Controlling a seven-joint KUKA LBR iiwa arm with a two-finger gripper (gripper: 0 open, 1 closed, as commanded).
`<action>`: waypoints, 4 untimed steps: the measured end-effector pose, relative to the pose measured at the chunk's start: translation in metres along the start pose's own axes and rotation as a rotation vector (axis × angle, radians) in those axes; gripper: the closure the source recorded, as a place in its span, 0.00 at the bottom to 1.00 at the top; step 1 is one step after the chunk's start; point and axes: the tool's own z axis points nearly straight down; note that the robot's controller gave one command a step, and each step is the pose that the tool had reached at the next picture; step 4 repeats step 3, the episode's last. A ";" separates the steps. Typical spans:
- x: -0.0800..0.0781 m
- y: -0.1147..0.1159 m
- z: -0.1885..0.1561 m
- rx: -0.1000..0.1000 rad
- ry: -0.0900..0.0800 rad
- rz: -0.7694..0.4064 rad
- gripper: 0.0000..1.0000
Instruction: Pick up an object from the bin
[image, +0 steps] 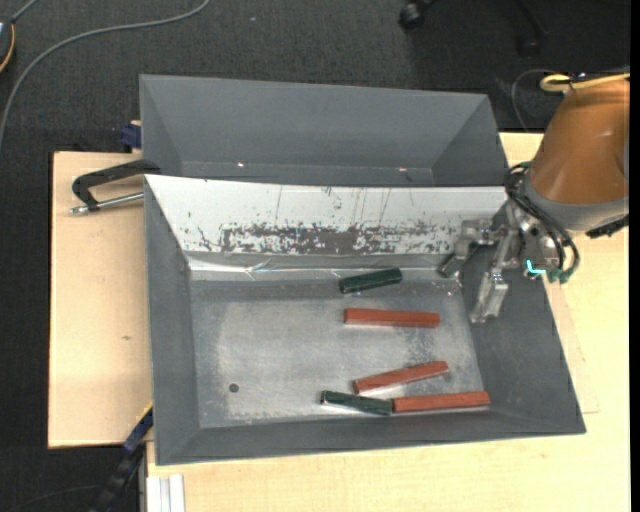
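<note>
My gripper (484, 298) hangs at the bin's right side, above the sloping right wall, with its fingers pointing down and nothing between them. Nearest to it lies a red-brown bar (391, 318), flat on the bin floor to the gripper's left. A dark green bar (370, 282) rests just beyond that one, near the back wall. Whether the fingers stand apart is unclear.
Toward the front right of the floor lie another red-brown bar (401, 377), a third red-brown bar (441, 403) and a dark green bar (356, 402) touching its left end. A small dark dot (233, 389) marks the floor at the front left.
</note>
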 end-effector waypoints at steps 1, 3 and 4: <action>-0.003 0.049 0.103 -0.003 0.003 -0.022 0.00; 0.049 0.021 -0.059 0.006 -0.016 -0.219 1.00; 0.049 0.021 -0.059 0.006 -0.016 -0.219 1.00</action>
